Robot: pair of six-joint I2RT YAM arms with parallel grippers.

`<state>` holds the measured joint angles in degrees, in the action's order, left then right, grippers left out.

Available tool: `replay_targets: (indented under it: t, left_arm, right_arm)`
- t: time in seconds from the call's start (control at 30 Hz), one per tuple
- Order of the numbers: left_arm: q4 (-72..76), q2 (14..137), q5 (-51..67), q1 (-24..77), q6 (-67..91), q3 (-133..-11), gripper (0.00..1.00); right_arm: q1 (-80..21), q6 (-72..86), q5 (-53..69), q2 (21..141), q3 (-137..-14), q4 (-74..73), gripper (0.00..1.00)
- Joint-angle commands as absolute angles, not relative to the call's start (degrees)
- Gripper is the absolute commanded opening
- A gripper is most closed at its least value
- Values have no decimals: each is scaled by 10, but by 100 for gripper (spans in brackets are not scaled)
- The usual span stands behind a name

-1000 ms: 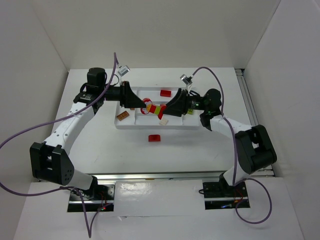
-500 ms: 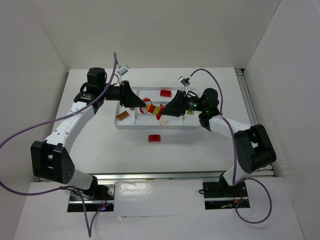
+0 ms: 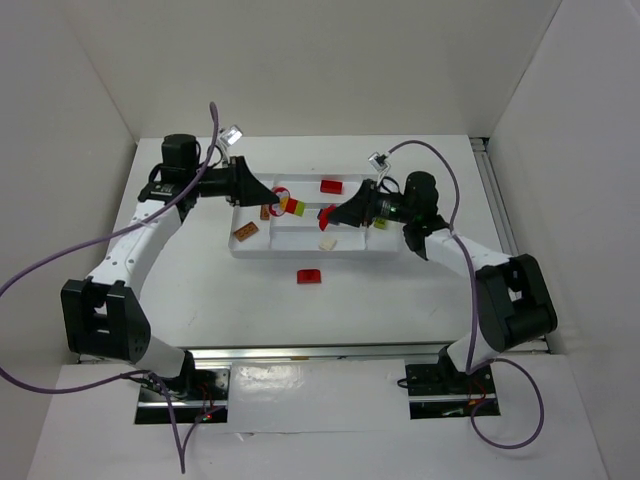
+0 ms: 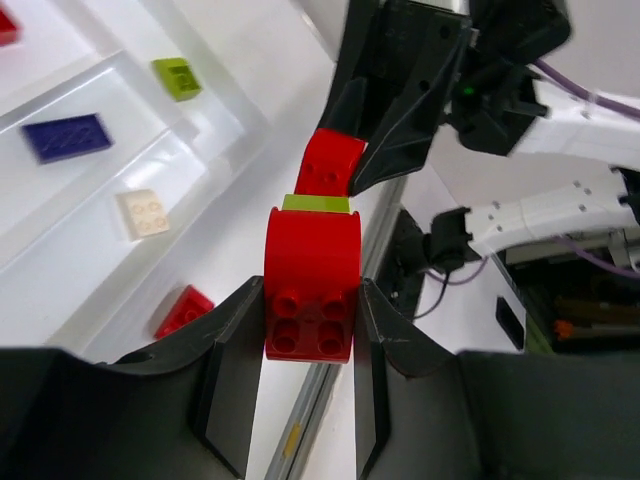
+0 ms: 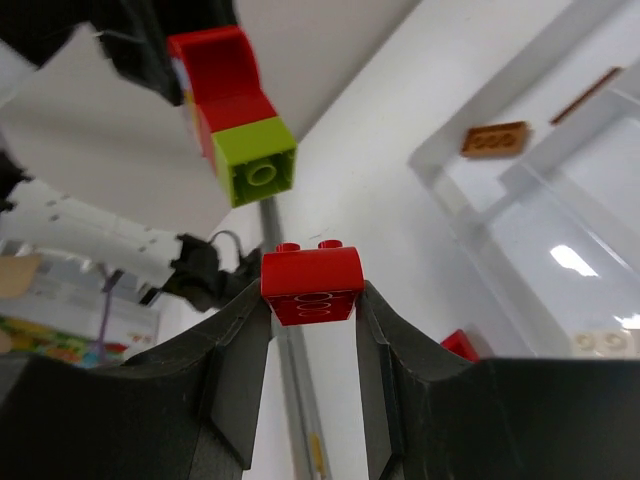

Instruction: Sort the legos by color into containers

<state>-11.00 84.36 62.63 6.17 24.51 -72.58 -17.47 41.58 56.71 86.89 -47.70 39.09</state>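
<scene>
My left gripper (image 3: pixel 273 198) (image 4: pixel 308 292) is shut on a red rounded brick (image 4: pixel 308 285) with a lime green brick (image 4: pixel 316 203) stuck on its far end, held above the white tray (image 3: pixel 300 251). My right gripper (image 3: pixel 331 214) (image 5: pixel 312 292) is shut on a separate red brick (image 5: pixel 312 285), a small gap away from the green end. In the tray lie an orange-brown brick (image 3: pixel 245 232), a cream-white brick (image 3: pixel 327 241), a blue brick (image 4: pixel 67 136) and a second lime green brick (image 4: pixel 176 77).
One red brick (image 3: pixel 331 186) lies in the back of the tray and another (image 3: pixel 309 276) on the table in front of it. White walls enclose the table at the back and on both sides. Purple cables hang off both arms.
The bricks held joined between both grippers have come apart. My left gripper drew back left with the red and green pieces; my right gripper keeps one red brick.
</scene>
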Motion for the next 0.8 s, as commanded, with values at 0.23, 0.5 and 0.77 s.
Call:
replay_targets:
  t: [0.23,0.5,0.77]
  left_arm:
    - [-290,808,248,29,272,-791,0]
    - [-321,768,186,29,266,-745,0]
    - [-321,750,199,29,261,-719,0]
  right_arm:
    - [-213,305,154,980,-715,76,2]
    - [-254,263,75,1193,-955,-31,4]
    - [-266,251,44,1312,-1079,-78,5]
